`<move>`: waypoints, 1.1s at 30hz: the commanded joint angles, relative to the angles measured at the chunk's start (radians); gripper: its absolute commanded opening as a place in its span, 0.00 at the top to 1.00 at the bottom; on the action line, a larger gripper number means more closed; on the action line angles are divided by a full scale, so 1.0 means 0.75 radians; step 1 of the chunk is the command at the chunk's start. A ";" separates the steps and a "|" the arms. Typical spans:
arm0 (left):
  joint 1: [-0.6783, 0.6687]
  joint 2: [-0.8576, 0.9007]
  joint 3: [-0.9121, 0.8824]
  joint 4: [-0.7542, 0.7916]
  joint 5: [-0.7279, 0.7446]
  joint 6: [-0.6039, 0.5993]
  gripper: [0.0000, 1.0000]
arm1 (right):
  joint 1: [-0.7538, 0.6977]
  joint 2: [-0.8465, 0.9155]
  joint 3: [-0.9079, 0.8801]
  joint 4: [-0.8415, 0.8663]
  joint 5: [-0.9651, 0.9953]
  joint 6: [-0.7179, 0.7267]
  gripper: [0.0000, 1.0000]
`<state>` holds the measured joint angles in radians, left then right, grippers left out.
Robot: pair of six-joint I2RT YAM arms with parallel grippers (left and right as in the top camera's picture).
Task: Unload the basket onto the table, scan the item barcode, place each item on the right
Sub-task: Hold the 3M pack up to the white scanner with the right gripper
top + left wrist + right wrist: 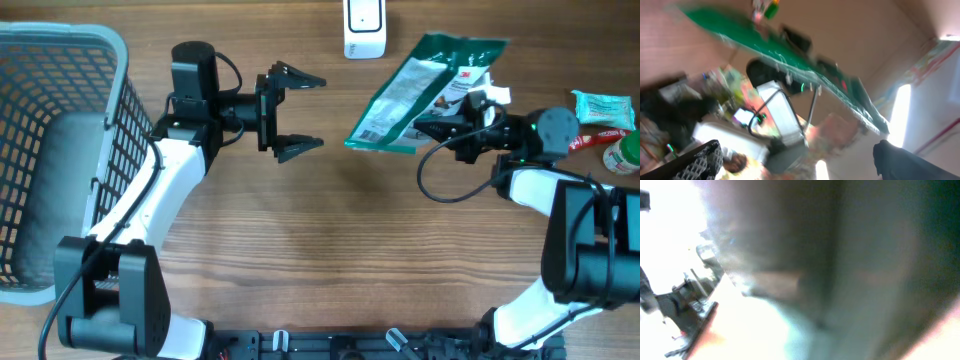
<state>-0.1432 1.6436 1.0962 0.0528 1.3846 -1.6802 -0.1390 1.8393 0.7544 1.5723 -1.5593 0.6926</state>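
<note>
Two arms stand at the wooden table [330, 230], and the white device [365, 28] at its far edge serves as the landmark. Just to the right of the white device and a little nearer, the green packet [425, 85] is grasped by the right gripper [445, 128]. Its fingers are clenched on the near edge of the packet. To the left of the white device, the left gripper [320, 112] has its fingers released and spread wide, with nothing between them, apart from the packet. Far left of the device stands a grey basket [60, 45]. The left wrist view is blurred and shows the packet only as a green band. The right wrist view is too blurred to read.
</note>
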 commanded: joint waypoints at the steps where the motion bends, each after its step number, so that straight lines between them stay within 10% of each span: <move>1: -0.058 -0.042 0.015 0.003 -0.270 0.398 0.01 | 0.008 -0.041 0.018 0.111 -0.084 0.450 0.95; 11: -0.260 -0.481 0.015 -0.769 -1.327 1.014 0.01 | 0.009 -0.143 0.018 0.111 -0.084 0.618 0.95; 28: -0.822 -1.301 0.015 -1.599 -2.594 0.909 0.00 | 0.151 -0.638 0.008 0.086 -0.085 0.881 0.95; 33: -0.822 -1.281 0.014 -1.622 -2.638 0.903 0.00 | 0.334 -0.595 0.007 -0.131 -0.083 0.355 0.95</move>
<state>-0.7528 0.6735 1.1065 -1.1645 -0.5106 -0.9779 0.0666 1.3663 0.7582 1.5528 -1.5593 1.2354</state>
